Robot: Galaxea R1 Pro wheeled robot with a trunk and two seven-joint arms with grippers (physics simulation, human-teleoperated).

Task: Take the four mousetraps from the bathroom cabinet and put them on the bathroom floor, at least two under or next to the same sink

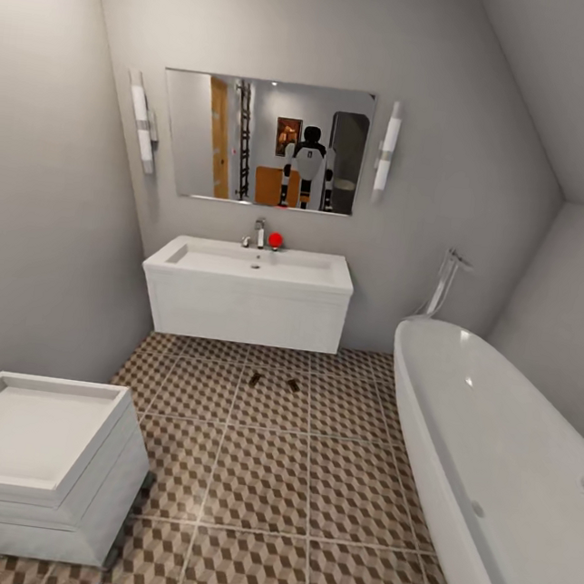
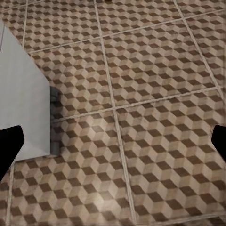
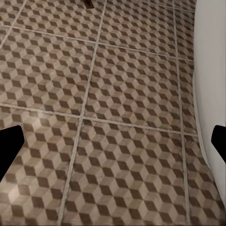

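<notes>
The bathroom floor looks like matt printed tile (pale grout lines); the bathtub is glossy white; the bathroom sink smooth white, its tap shiny metal.

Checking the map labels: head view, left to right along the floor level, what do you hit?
White cabinet → patterned bathroom floor with two mousetraps lying ahead of the sink → white bathtub.

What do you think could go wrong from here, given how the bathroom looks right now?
Two mousetraps already lie on the bathroom floor in front of the sink; driving forward could run over or scatter them. The passage between the white unit and the bathtub looks tight, so turning may clip either. Both pincers look open and empty, so more traps probably remain to fetch.
</notes>
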